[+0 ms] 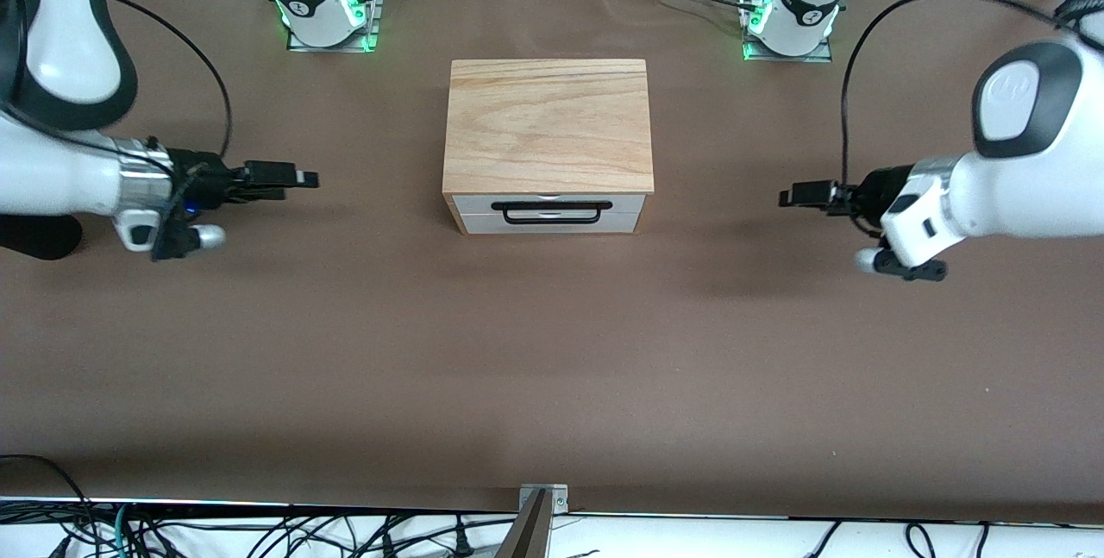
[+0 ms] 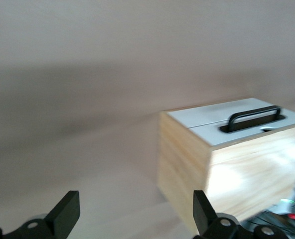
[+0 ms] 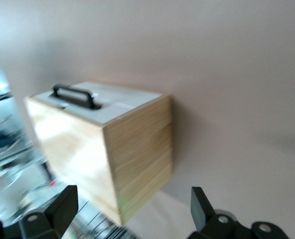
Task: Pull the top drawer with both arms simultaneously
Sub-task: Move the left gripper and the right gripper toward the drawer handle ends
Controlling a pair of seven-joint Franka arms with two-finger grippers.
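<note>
**Op:** Top drawer (image 1: 548,200), front view: shut, flush in its light-wood box (image 1: 548,122) at frame centre, white panel facing the camera. Black wire handle (image 1: 552,212) runs long-axis across the frame.

**Obs:** Grippers?

**Op:** I read the right gripper (image 1: 304,178) at centre-left and the left gripper (image 1: 787,196) at centre-right, each over bare brown table (image 1: 552,368), well apart from the box, about equally. Each points inward at the box; the handle lies between them.

**Obs:** Left wrist view?

**Op:** Fingers (image 2: 68,211) spread, nothing held. Box at lower right, smooth panel, grainy wood flank.

**Obs:** Right wrist view?

**Op:** Fingers (image 3: 201,204) parted, empty. Box at centre-left, handle uppermost.
</note>
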